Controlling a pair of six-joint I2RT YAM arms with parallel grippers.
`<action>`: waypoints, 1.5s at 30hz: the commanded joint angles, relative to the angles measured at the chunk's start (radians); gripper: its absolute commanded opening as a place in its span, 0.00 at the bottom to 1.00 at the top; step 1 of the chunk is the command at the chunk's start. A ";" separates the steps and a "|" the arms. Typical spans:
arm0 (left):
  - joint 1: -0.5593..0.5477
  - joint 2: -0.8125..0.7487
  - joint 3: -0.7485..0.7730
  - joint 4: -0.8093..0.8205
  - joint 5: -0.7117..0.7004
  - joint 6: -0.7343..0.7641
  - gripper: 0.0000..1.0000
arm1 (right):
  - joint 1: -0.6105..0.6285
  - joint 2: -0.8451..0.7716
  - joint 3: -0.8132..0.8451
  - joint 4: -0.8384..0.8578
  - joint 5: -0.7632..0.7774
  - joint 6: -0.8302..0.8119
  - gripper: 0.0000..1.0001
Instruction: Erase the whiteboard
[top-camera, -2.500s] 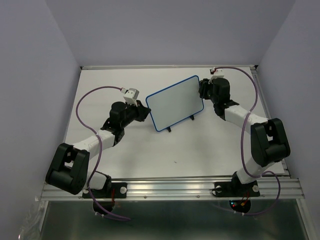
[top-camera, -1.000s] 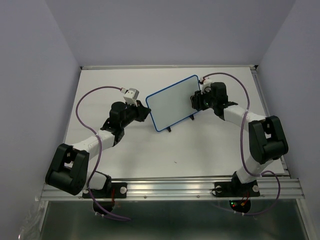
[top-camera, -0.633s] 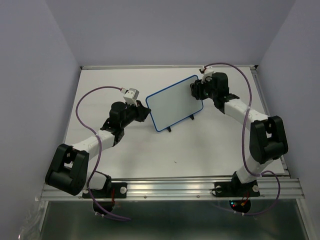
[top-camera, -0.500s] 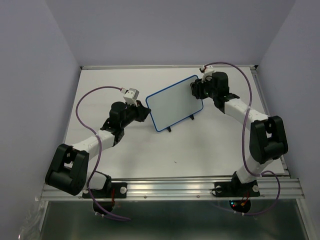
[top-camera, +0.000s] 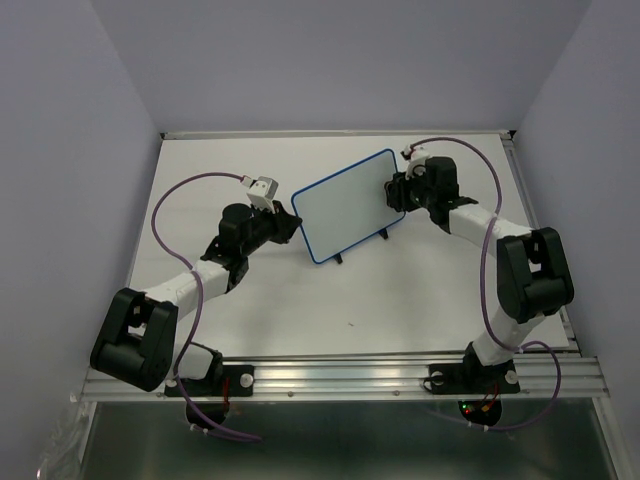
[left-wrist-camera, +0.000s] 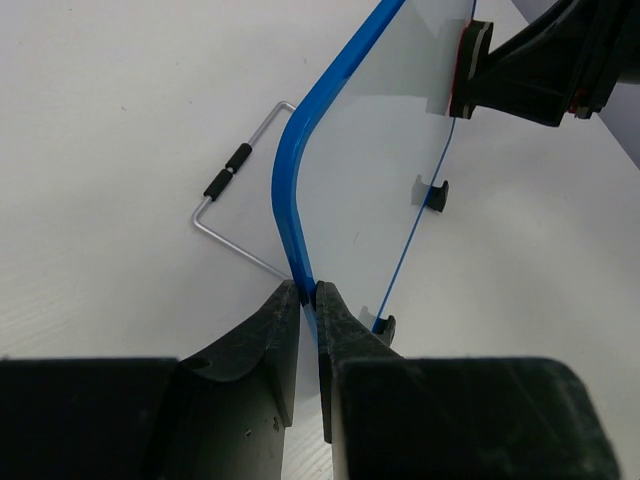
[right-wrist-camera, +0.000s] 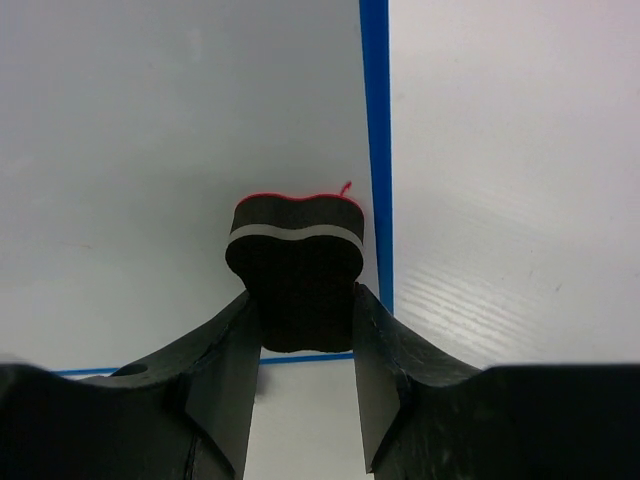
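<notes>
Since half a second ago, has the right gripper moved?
Yes. The right gripper, shut on the eraser, slid down the right edge of the whiteboard, toward the near edge of the table.

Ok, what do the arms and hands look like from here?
The left arm and right arm have white links and bulky black joints, each trailing a looping purple cable. The left hand and right hand have matte black tapered fingers.

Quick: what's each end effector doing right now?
Left end effector: closed on the whiteboard frame.
Right end effector: closed on the eraser.
</notes>
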 joint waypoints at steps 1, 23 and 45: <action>0.000 -0.028 -0.017 -0.028 -0.016 0.030 0.00 | -0.017 0.016 -0.058 -0.022 0.001 0.000 0.01; -0.005 -0.019 -0.012 -0.028 -0.010 0.033 0.00 | -0.026 0.041 0.201 -0.079 -0.006 -0.012 0.01; -0.006 -0.012 -0.006 -0.027 -0.010 0.034 0.00 | -0.026 0.021 -0.060 -0.026 -0.011 0.023 0.01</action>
